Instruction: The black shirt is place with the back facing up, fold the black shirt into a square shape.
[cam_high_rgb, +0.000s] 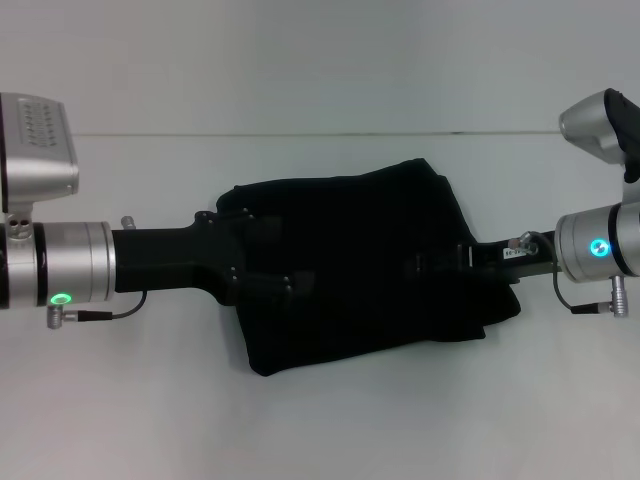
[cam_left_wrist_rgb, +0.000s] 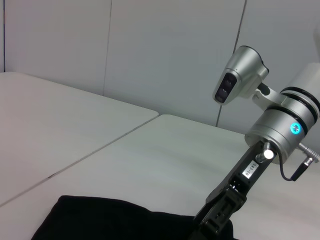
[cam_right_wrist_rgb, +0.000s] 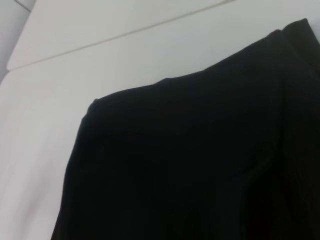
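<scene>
The black shirt (cam_high_rgb: 365, 300) lies folded into a rough rectangular bundle on the middle of the white table (cam_high_rgb: 300, 420). My left gripper (cam_high_rgb: 275, 255) reaches in from the left and sits over the shirt's left edge, black against black cloth. From the right, my right gripper (cam_high_rgb: 440, 265) rests on the shirt's right part. The left wrist view shows the shirt's far edge (cam_left_wrist_rgb: 110, 220) and the right gripper (cam_left_wrist_rgb: 220, 215) coming down onto it. In the right wrist view the shirt (cam_right_wrist_rgb: 190, 160) fills most of the picture, with a rounded corner toward bare table.
A seam line (cam_high_rgb: 300, 134) crosses the white table behind the shirt. A second white table (cam_left_wrist_rgb: 45, 125) stands beside this one, with a grey panelled wall (cam_left_wrist_rgb: 150, 50) behind. Bare table surrounds the shirt on all sides.
</scene>
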